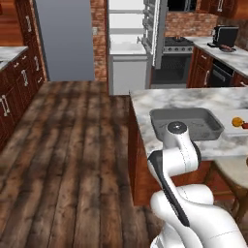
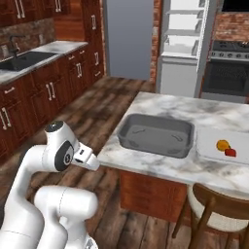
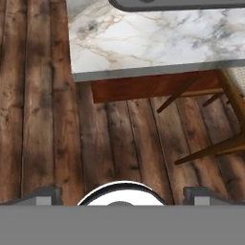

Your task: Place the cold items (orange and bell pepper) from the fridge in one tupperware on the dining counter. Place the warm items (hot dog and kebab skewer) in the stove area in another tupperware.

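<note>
An orange and a red bell pepper lie together in a pale, shallow tupperware at the right end of the dining counter. They also show as orange and bell pepper. Left of it stands a grey tupperware with nothing inside. My arm is folded low in front of the counter. My gripper points down at the wooden floor, open, with nothing between its fingertips. The hot dog and kebab skewer cannot be made out.
The fridge stands open at the back, with the stove to its right. A toaster and a small reddish item sit on the far right counter. A wooden chair is tucked under the counter's near edge.
</note>
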You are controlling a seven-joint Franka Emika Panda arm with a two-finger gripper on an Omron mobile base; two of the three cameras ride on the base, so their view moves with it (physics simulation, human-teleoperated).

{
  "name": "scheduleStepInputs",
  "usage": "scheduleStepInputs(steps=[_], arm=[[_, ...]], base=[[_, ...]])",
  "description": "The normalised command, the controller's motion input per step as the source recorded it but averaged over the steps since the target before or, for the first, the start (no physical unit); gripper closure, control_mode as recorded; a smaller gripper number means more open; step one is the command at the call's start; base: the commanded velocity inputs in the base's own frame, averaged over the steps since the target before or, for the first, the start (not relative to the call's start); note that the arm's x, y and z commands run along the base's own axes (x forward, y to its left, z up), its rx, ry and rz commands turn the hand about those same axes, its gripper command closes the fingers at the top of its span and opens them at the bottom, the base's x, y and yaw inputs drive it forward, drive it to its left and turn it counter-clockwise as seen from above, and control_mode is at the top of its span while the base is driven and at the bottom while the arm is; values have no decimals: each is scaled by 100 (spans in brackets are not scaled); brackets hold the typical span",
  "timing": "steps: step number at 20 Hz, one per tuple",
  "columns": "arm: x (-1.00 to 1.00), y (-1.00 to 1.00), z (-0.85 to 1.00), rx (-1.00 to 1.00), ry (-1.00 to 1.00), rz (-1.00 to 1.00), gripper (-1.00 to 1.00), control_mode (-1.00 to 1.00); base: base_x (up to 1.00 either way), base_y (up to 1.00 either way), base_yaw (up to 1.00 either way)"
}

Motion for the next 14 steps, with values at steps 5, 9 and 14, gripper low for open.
scheduleStepInputs(steps=[5,9,14], arm=[[0,0,0,0,0,0,-100,100],[0,0,0,0,0,0,-100,100],[0,0,0,0,0,0,-100,100]], base=[[9,98,-11],[18,90,-22],[45,53,-35]])
